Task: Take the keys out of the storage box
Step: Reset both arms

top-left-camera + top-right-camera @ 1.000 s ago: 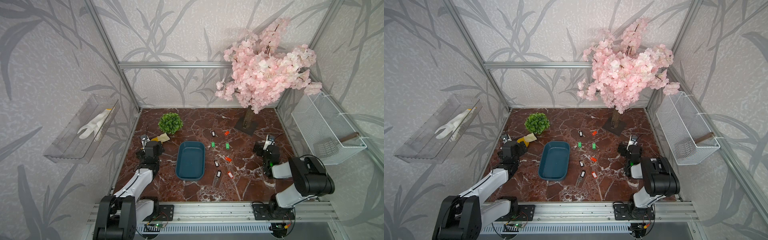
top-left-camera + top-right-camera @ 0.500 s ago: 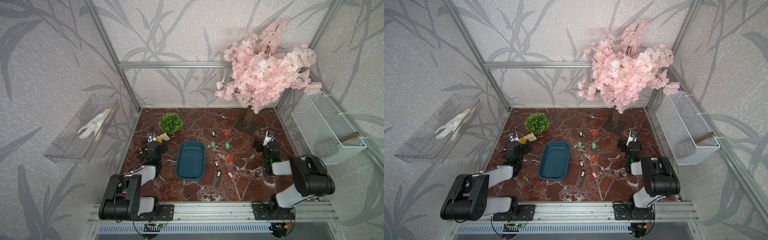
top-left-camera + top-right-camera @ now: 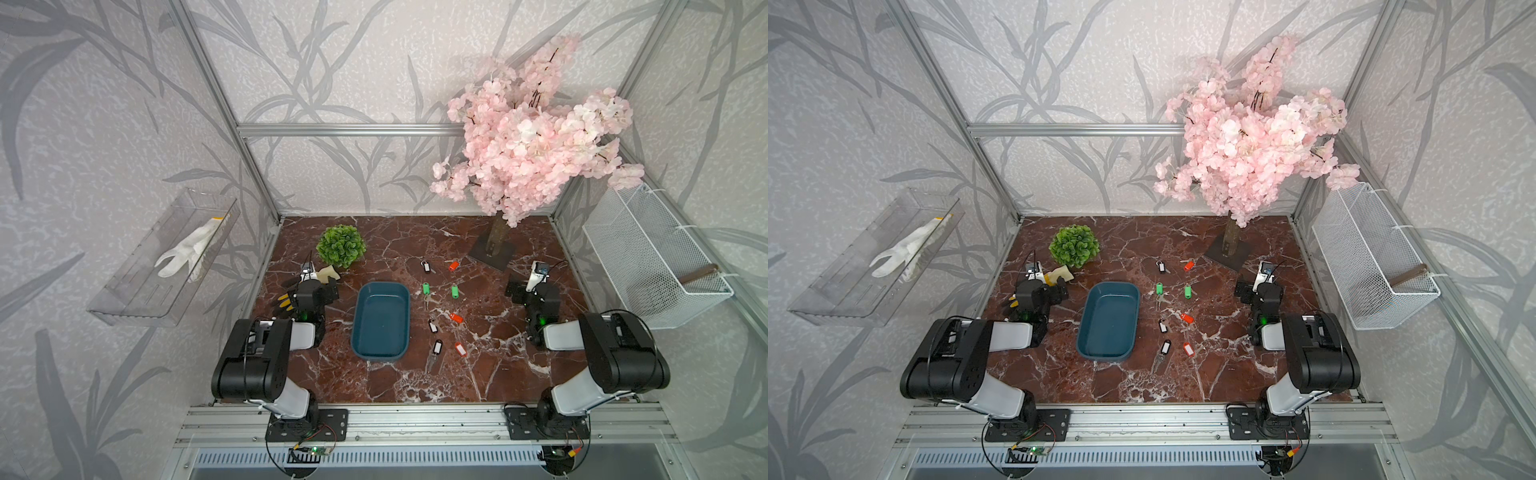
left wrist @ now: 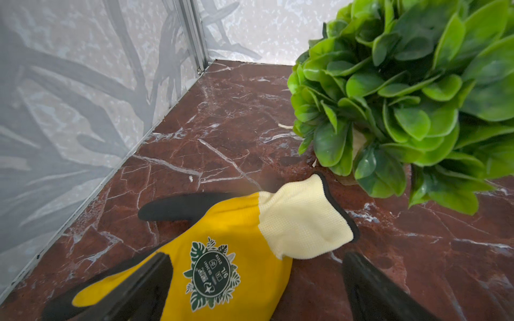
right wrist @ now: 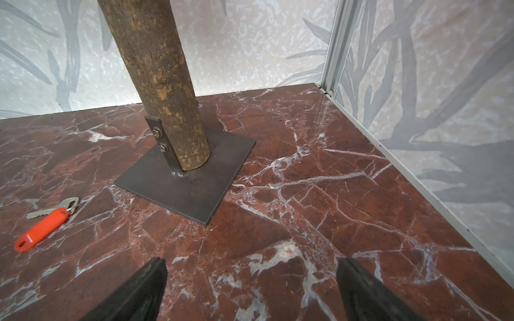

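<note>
Left fingers [image 4: 139, 289] wide over yellow glove [image 4: 228, 222]

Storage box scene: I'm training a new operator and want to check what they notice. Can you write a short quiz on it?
1. True or false: the box holds none of the keys.
2. How many keys have green tags? A one, B two, C four.
3. What lies under the open left gripper?
Key: 1 true. 2 B. 3 a yellow glove.
</note>
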`<action>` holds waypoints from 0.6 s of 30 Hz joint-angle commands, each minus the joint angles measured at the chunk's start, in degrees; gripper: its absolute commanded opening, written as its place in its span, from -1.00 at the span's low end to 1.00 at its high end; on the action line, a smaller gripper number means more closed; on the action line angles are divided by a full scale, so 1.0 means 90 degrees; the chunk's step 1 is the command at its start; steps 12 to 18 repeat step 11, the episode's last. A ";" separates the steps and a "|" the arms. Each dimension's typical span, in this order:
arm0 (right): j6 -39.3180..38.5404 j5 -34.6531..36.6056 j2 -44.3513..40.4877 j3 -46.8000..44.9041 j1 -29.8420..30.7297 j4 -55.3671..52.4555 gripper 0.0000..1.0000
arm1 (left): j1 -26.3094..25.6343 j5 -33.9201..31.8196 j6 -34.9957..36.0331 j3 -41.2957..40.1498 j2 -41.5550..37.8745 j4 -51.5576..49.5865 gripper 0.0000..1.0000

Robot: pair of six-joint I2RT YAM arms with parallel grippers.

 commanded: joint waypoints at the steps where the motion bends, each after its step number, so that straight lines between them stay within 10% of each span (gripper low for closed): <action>1: -0.0064 -0.0052 -0.0002 0.0052 0.0011 0.0030 0.98 | 0.0038 0.0060 0.0048 0.0107 -0.0069 0.0055 1.00; 18: -0.0074 -0.0047 -0.0003 0.0062 0.0011 0.0001 0.98 | 0.0038 0.0084 0.0044 0.0120 -0.0088 0.0003 1.00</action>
